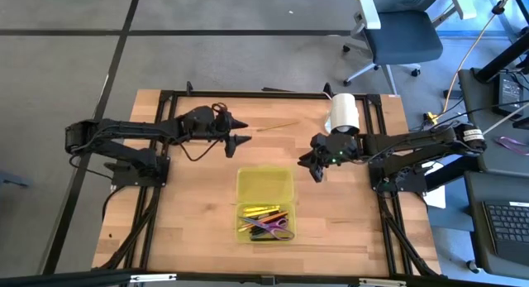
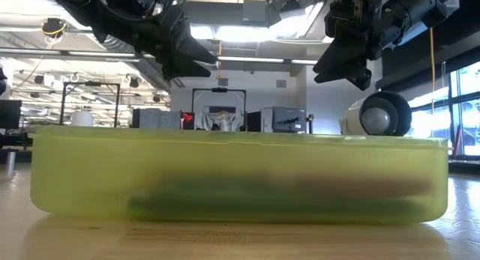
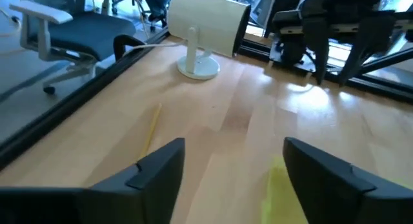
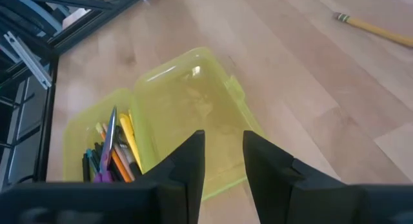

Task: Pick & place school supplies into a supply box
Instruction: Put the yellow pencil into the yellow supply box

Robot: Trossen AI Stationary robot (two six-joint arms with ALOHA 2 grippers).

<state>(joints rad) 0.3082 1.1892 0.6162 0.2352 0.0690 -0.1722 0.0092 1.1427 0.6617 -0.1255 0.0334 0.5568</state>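
The flat translucent yellow-green plastic supply box [image 1: 264, 203] lies open on the wooden counter [image 1: 190, 212] toward its front edge, one half empty, the other holding pens, pencils [image 1: 260, 212] and purple-handled scissors [image 1: 273, 227]. A lone yellow pencil [image 1: 277, 126] lies near the back edge, beside a white cylindrical lamp [image 1: 345, 111]. The left end effector [image 1: 235, 131] hovers nearby, fingers wide, empty. The right end effector [image 1: 316, 167] hangs above the box's right side, fingers narrow, seemingly holding nothing.
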